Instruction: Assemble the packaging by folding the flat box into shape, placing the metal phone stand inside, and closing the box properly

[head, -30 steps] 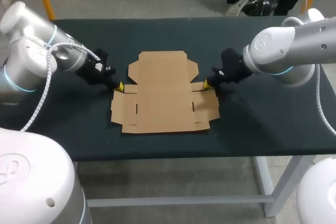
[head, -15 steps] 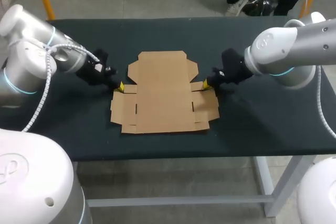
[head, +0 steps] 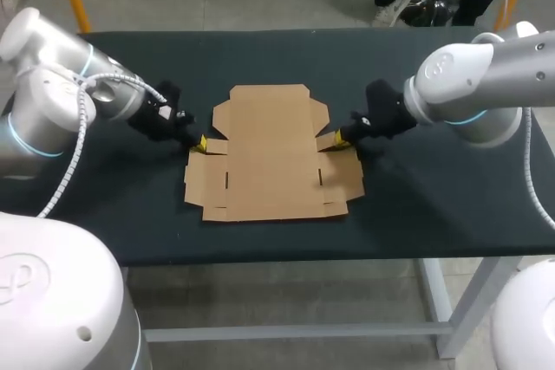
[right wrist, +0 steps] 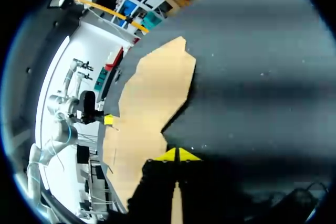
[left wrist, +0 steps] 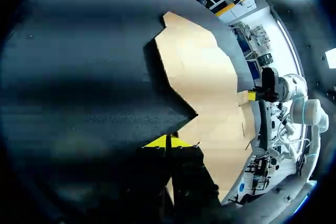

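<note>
Flat box is nudging slightly rightward as the clenched left end effector and clenched right end effector are apparently starting to pry its side flaps.

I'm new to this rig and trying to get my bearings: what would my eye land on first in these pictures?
First, the flat cardboard box, lying unfolded in the middle of the dark table. Next, the left arm and the right arm, which come in from opposite sides, with their yellow-tipped jaws at the box's left and right side flaps.
</note>
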Controlling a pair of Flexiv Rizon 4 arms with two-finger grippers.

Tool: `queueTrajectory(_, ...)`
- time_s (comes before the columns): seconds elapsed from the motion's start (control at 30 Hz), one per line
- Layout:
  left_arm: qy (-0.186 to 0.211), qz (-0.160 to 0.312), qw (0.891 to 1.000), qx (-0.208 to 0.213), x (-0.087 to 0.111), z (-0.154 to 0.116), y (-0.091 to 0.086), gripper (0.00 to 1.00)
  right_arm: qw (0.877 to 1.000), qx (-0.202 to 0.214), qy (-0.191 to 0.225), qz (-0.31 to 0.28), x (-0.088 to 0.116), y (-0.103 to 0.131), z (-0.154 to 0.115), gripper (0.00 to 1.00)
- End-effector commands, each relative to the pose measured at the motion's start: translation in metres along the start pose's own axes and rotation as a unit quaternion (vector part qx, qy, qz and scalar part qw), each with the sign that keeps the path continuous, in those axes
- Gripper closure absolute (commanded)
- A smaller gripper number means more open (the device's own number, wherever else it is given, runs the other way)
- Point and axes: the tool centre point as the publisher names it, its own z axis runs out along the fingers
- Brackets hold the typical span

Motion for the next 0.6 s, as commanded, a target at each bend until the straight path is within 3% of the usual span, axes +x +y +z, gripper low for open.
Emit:
queueTrajectory(0.03,-0.005,0.000,1.000,0.001,0.0051,-0.0020,0.0018,1.00,1.000,0.000,0.002,-0.002,0.0004,-0.0011,0.0000,1.00)
queueTrajectory(0.6,-0.019,-0.010,1.000,0.005,0.0138,-0.0027,-0.0026,1.00,1.000,0.003,-0.012,0.000,0.0070,0.0014,0.0032,1.00)
